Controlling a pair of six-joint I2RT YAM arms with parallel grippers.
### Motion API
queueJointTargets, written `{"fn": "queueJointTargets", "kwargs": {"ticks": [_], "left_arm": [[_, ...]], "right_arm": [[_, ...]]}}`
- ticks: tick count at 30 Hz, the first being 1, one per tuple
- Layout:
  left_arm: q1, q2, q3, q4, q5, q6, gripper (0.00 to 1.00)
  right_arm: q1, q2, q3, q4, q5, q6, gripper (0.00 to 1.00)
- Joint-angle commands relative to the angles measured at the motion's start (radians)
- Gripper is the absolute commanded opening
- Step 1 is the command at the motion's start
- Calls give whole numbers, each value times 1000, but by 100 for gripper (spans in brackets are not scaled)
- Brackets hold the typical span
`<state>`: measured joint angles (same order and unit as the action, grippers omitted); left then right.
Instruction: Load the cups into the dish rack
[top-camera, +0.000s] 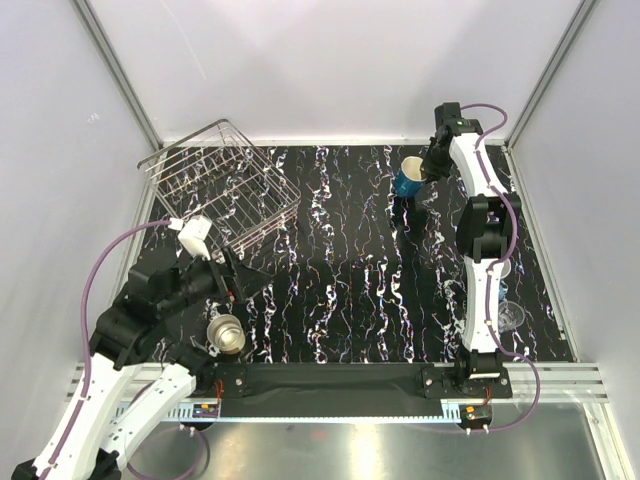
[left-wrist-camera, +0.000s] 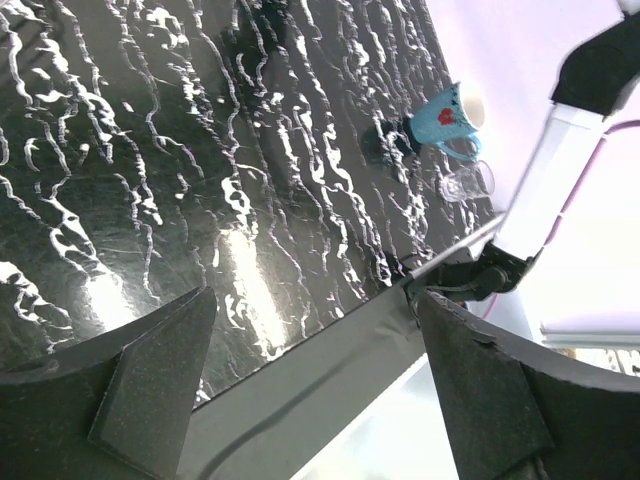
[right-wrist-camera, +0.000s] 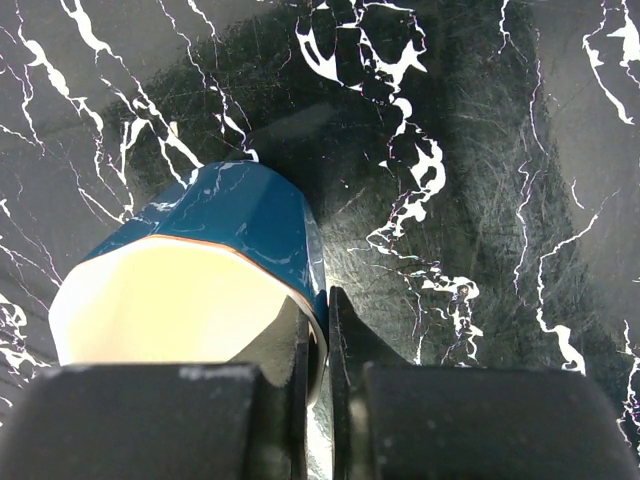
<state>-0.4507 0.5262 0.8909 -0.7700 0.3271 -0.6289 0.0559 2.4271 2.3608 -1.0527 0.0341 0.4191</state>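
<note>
My right gripper (right-wrist-camera: 318, 310) is shut on the rim of the dark blue cup (right-wrist-camera: 230, 215), one finger inside its cream interior and one outside. From above, that cup (top-camera: 408, 176) sits tilted at the back right of the table under the right gripper (top-camera: 430, 166). The wire dish rack (top-camera: 225, 185) stands at the back left. My left gripper (left-wrist-camera: 315, 300) is open with nothing between its fingers, and hangs just in front of the rack (top-camera: 243, 272). A beige-silvery cup (top-camera: 226, 335) stands near the left arm's base. A light blue cup (left-wrist-camera: 448, 115) and a clear glass (left-wrist-camera: 467, 182) are by the right arm.
The tabletop (top-camera: 350, 290) is black marble with white veins, boxed in by white walls on three sides. A black strip (top-camera: 330, 380) runs along the near edge between the two arm bases. The clear glass (top-camera: 512, 315) stands close to the right arm's lower link.
</note>
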Motion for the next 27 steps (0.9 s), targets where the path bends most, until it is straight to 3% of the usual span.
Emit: {"fn": "queueJointTargets", "kwargs": {"ticks": [1,4,9,14,16,18,22,27], "left_arm": [[-2,11,59,50,96,-3,87],[-2,11,62,95,144,-15,86],[-3,30,-20,372,335,-119,86],[-22,130,-73,615,438,-291,88],[-72,158,-78,695,420,-316,97],[-126,211,-60,715,388,-307,98],[-322,290,-53,767,223,-285,99],[-494,350,-104,964,86,-327,99]], "right_arm": [[-4,-66,55,-3,-22,-3,0],[-4,-167,22,-15,-69,-16,0],[-4,-528,-338,167,-278,30,0],[1,-885,-708,357,-483,86,0],[1,-974,-805,410,-540,113,0],[2,-1101,-939,479,-589,135,0],[2,-1279,-1145,583,-657,188,0],[2,-1497,-1365,703,-738,295,0]]}}
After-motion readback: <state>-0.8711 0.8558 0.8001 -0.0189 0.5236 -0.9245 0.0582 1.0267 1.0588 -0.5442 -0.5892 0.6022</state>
